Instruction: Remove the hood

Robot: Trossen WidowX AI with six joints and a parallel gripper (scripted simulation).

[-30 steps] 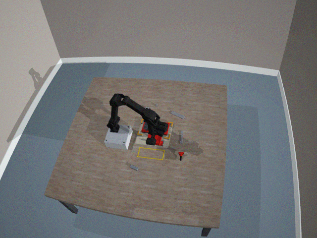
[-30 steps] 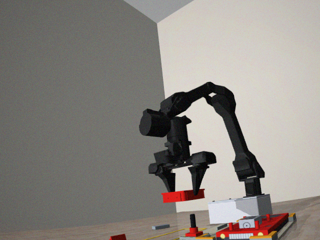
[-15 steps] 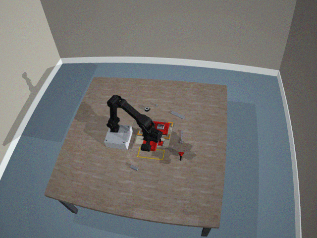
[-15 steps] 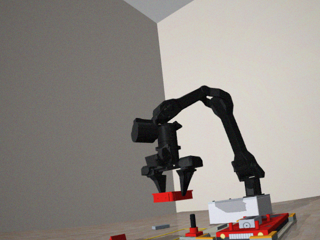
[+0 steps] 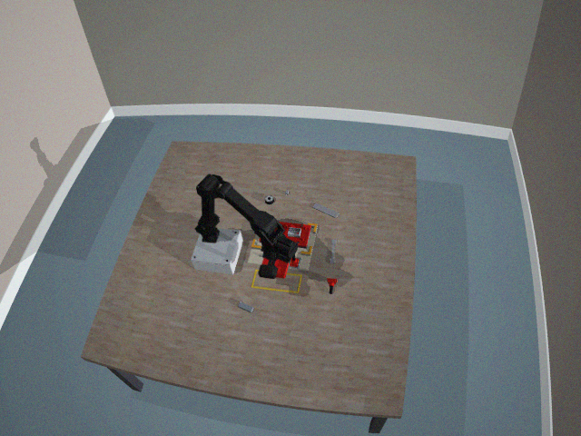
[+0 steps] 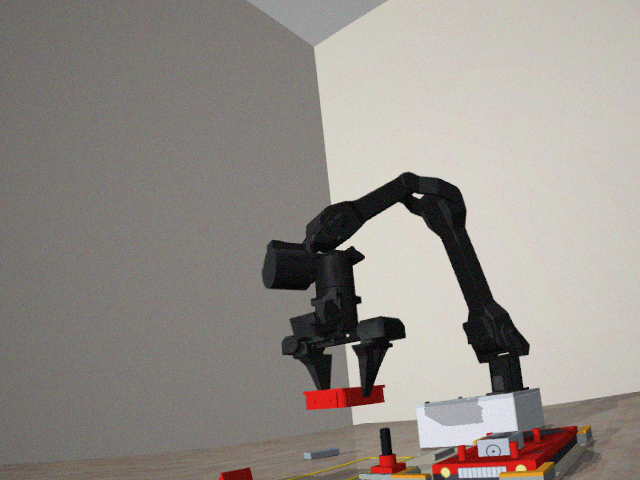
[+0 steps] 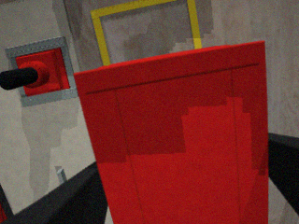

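Note:
The red hood is in the air, about level. My gripper is shut on it, with one finger at each long side. The red toy car stands on its base with the engine bay uncovered. The marked area, a yellow rectangle, lies on the table in front of the car's base. In the wrist view its near part is hidden behind the hood, and the hood shows short of its far line.
A red block with an upright black handle stands on the base beside the marked area. A red and black piece lies to the right. Grey bars and a small wheel lie around. The arm's white box stands left.

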